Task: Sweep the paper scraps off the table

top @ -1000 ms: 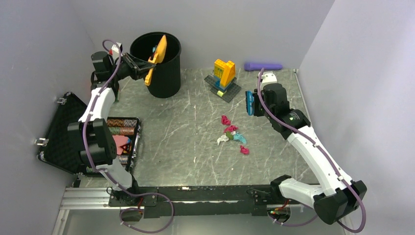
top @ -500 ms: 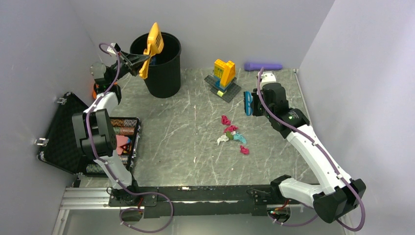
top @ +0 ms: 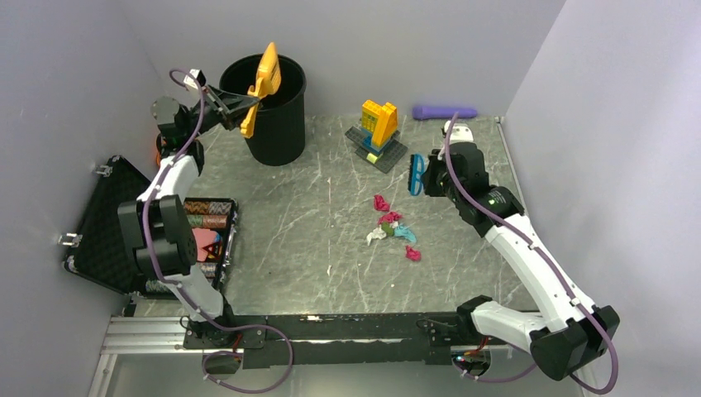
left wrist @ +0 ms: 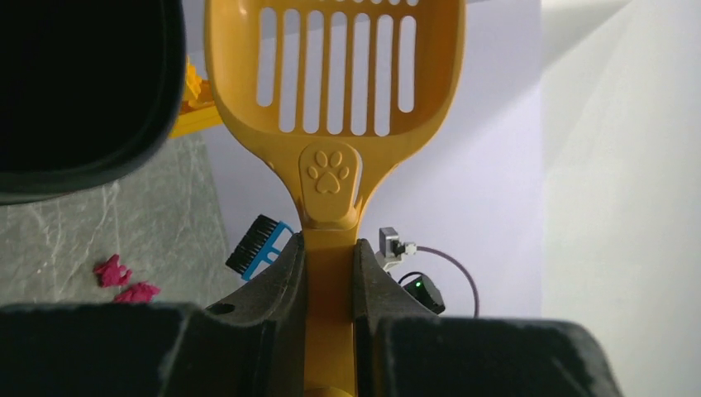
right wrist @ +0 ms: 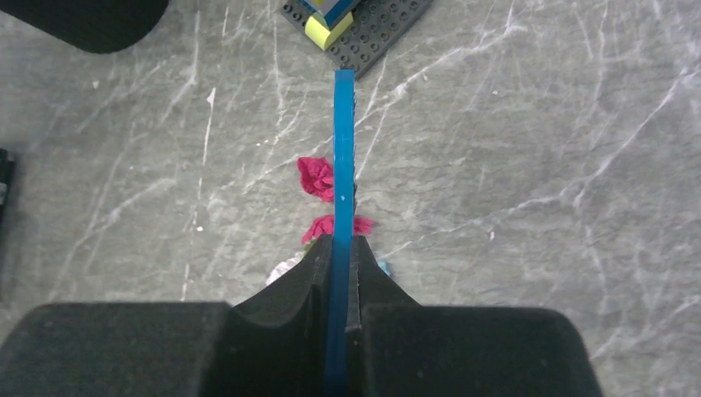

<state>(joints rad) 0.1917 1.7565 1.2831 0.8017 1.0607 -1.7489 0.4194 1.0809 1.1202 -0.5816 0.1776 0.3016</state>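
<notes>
The paper scraps (top: 393, 230) lie in a loose cluster of magenta, teal, green and white wads on the table (top: 289, 223), right of its middle. My right gripper (top: 430, 178) is shut on a blue brush (top: 416, 175), held above and just behind the cluster. In the right wrist view the brush (right wrist: 343, 141) runs edge-on over the magenta scraps (right wrist: 317, 176), gripped by the right gripper (right wrist: 337, 248). At the back left, my left gripper (top: 236, 103) is shut on the handle of an orange slotted scoop (top: 263, 87). The scoop (left wrist: 335, 99) stands raised at the rim of a black bin (top: 281, 124).
A yellow-and-blue brick build (top: 379, 128) on a dark baseplate stands behind the scraps. A purple cylinder (top: 445, 111) lies at the back wall. An open black case (top: 124, 227) with coloured items sits at the left edge. Pale walls close in the table.
The left gripper lifted the scoop up out of the bin's mouth and set it more upright at the rim. The right gripper turned the brush slightly in place.
</notes>
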